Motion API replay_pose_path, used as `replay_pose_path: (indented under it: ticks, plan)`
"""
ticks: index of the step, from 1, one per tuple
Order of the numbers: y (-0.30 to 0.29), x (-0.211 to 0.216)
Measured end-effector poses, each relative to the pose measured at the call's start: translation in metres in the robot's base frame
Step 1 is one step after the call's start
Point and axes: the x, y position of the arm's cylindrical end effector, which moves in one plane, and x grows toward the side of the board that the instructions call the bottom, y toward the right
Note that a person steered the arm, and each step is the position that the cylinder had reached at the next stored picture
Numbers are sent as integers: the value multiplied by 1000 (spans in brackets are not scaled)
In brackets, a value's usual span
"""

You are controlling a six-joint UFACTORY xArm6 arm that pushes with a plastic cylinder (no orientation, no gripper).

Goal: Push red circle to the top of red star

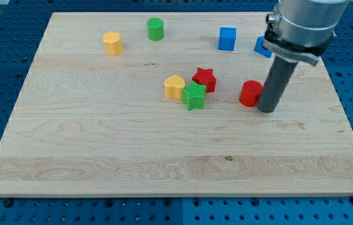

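Arm comes in from the view's top right, metal collar at the upper edge, dark rod hanging near-vertical. My tip (pixel 266 109) sits on the bench (pixel 101 144), pressed against the red circle (pixel 250 93) on its right / lower-right side; looks like contact, no gap seen. No end effector w/ jaws here, just the rod, so nothing apart or clamped to report.

Red circle: right of centre on the bench, well to the right of the red star (pixel 204 79), roughly level w/ it or a touch lower in the view. Bare wood between the two. It is beside the star, not above it.

Cluster near centre: red star, green star (pixel 194 96) touching it at lower left, yellow heart-like block (pixel 174 86) touching the green star on the left. All three packed together.

Towards the view's top: blue cube (pixel 227 38) up and right of the red star, with open wood between them. Blue block (pixel 262 47), partly hidden behind the arm's collar, shape can't be made out now. Green cylinder (pixel 155 29) near the top edge, left of centre; yellow block (pixel 112 42) further left, shape unclear, poss. rounded.

Bench is a pale wood board on a blue perforated base.
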Motion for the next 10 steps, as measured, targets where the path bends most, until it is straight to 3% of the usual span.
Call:
replay_pose_path:
  ticks: [3,5,7,10]
  plan:
    - [-5,-45]
    - [-5,0]
    - [-51,-50]
    - [-20,-65]
